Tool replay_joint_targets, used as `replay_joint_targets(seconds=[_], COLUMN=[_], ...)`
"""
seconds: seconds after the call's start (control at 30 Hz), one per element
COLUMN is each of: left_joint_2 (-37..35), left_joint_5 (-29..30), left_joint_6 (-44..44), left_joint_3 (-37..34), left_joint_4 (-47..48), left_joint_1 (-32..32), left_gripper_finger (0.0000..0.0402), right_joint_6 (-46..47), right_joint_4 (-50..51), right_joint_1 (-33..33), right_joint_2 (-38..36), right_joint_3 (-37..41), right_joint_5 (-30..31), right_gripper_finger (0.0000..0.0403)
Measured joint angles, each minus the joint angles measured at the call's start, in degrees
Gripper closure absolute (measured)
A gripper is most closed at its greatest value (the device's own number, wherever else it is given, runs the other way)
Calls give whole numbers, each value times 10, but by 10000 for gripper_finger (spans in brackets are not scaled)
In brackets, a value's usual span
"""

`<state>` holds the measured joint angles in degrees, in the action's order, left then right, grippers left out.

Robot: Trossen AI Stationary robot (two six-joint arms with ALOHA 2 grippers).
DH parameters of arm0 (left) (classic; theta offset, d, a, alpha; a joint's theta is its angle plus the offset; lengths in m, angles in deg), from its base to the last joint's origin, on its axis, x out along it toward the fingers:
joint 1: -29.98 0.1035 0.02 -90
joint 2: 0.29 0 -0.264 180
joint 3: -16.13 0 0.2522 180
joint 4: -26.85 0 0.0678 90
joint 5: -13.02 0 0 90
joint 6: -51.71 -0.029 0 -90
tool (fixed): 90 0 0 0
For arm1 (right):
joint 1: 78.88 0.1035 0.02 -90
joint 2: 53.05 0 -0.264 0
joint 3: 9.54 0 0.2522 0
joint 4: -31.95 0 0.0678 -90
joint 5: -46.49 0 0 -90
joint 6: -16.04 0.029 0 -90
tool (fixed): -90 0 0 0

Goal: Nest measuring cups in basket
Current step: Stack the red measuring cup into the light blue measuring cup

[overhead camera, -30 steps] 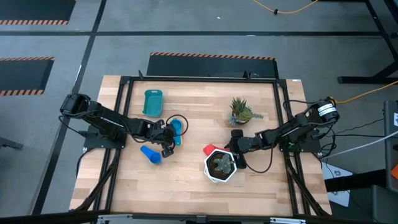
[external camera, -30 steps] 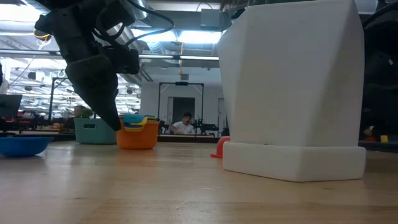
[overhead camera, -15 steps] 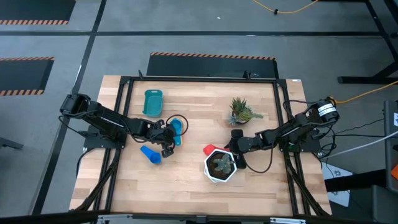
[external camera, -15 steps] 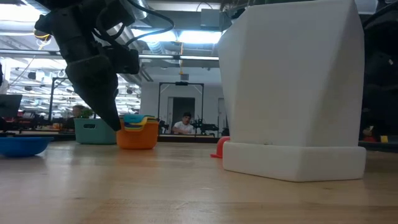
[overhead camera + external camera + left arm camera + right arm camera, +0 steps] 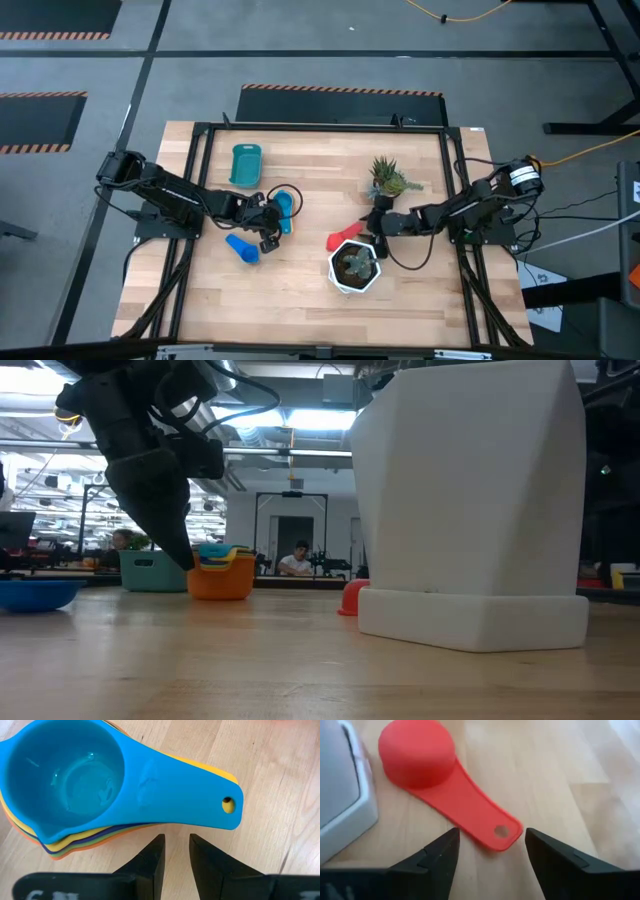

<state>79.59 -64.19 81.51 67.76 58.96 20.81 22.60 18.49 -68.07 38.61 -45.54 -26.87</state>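
Most cups sit nested mid-frame outside the basket (image 5: 245, 164), while the right gripper (image 5: 490, 851), fingers apart, lines up the red cup (image 5: 422, 757).

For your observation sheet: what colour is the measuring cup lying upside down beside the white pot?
Red cup; the right wrist view shows it best.

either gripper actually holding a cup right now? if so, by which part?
Nothing is held. The right gripper is open, its fingers either side of the red cup's handle tip. The left gripper hovers beside the nested stack, slightly open.
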Motion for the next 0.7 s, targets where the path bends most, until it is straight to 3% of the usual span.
replay_joint_targets(seconds=[0.33, 0.7], left_joint_2=[0, 0], left_joint_5=[0, 0], left_joint_6=[0, 0], left_joint_3=[0, 0], left_joint_4=[0, 0], left_joint_1=[0, 0], left_gripper_finger=[320, 320], right_joint_6=[-11, -13], right_joint_4=[12, 7], right_joint_1=[-23, -29], right_joint_2=[-1, -2], right_joint_3=[-1, -2], right_joint_5=[-46, -47], right_gripper_finger=[171, 171])
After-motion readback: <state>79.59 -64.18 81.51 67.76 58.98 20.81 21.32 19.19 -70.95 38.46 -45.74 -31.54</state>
